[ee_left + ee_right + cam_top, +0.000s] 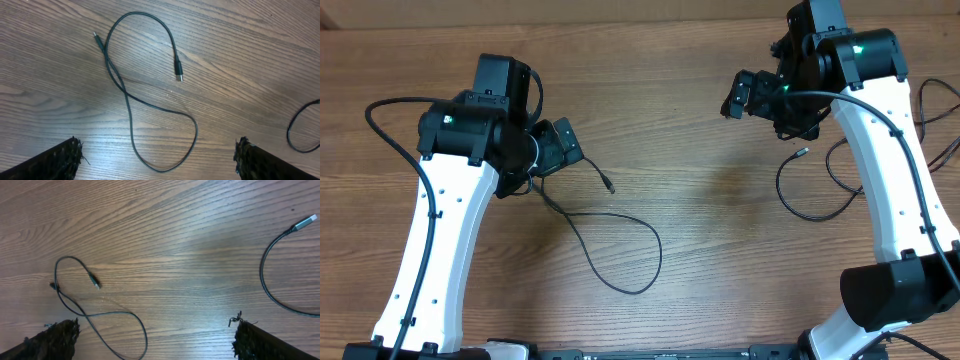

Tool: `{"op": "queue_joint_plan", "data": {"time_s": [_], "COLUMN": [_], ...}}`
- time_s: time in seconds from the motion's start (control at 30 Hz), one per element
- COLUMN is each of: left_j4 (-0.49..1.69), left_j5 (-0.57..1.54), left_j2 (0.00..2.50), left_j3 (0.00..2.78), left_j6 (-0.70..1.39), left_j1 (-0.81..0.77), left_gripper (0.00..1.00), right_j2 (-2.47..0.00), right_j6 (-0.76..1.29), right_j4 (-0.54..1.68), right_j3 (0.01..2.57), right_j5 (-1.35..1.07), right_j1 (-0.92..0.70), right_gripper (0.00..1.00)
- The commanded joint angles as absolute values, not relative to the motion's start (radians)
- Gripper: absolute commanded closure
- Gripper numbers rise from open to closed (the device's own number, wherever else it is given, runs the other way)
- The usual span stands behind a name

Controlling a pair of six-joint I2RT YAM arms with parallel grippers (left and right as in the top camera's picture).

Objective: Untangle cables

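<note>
Fingertips of the left gripper [159,159] frame an empty gap, jaws wide, holding nothing; right gripper [155,335] same. Left cable [124,92] lies on the table [720,280] in a loose figure-eight, crossing itself twice. Right cable [261,275] lies well apart, by the right arm. Both look thin, limp, light, probably slippery. Pinch just behind a plug [177,67] and lift that end through.

overhead looks straight down; both wrist views angle down closer, sharing the looped cable [661,255].

Open table [720,200] between the two cables [117,79]
</note>
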State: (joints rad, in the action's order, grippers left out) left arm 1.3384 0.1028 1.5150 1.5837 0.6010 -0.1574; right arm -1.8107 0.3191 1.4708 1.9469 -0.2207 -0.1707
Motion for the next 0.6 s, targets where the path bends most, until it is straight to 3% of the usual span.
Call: {"op": "queue_joint_plan", "data": {"time_s": [0.0, 0.57], "left_j4": [1.338, 1.338], "left_j5": [0.086, 0.093], "left_j2": [1.518, 1.518], "left_j3": [1.590, 1.590], "left_j6": [0.617, 0.617], "left_j1": [-0.165, -0.165], "left_gripper": [0.00, 0.01], "right_j2": [-1.809, -1.809], "right_j6": [0.313, 0.313], "right_j4": [1.455, 1.419], "right_j3": [1.943, 1.943], "right_j5": [-0.223, -0.223], "right_j1": [-0.169, -0.169], "right_gripper": [0.00, 0.00]}}
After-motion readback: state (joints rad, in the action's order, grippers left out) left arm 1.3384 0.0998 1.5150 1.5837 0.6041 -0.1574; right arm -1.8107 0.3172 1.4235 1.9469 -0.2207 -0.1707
